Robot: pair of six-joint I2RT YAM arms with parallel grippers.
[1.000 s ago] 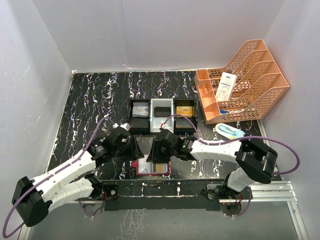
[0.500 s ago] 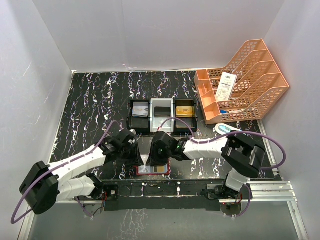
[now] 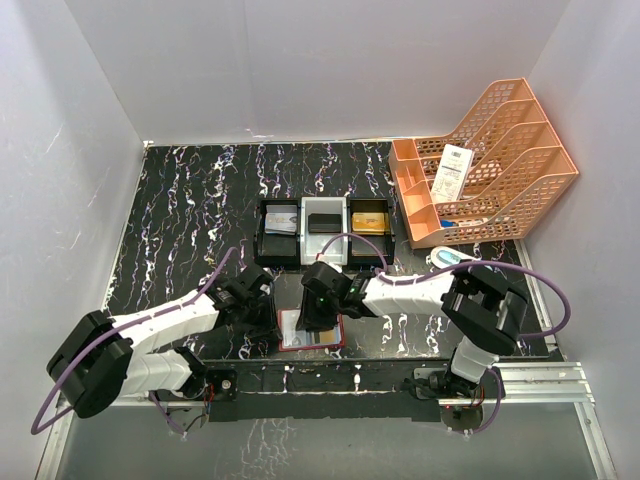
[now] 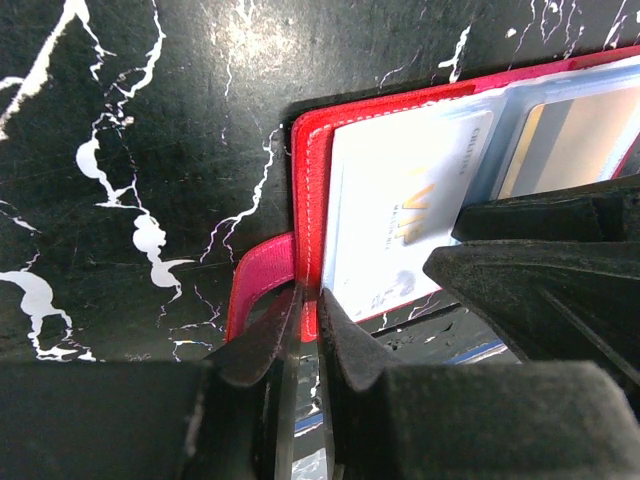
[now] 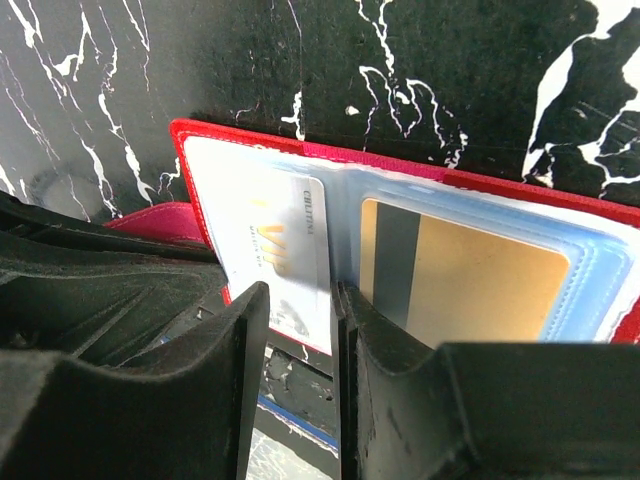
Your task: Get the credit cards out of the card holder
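Observation:
The card holder, a red wallet, lies opened at the table's near edge. In the left wrist view my left gripper is shut on its red left border, beside the snap tab. Two credit cards sit in its clear pockets: a light blue one and a gold one. My right gripper hangs over the lower edge of the light blue card, jaws a finger-width apart. Its right fingertip is at the seam between the two pockets. From above, only the right gripper covers part of the wallet.
A black-and-white three-compartment tray holding cards stands just behind the grippers. An orange mesh file rack fills the back right, with a white and blue object in front of it. The table's near edge runs right under the wallet.
Both grippers have come down onto the wallet. The left jaws have closed on its left border, the right jaws have narrowed, and the wallet now sits slightly skewed.

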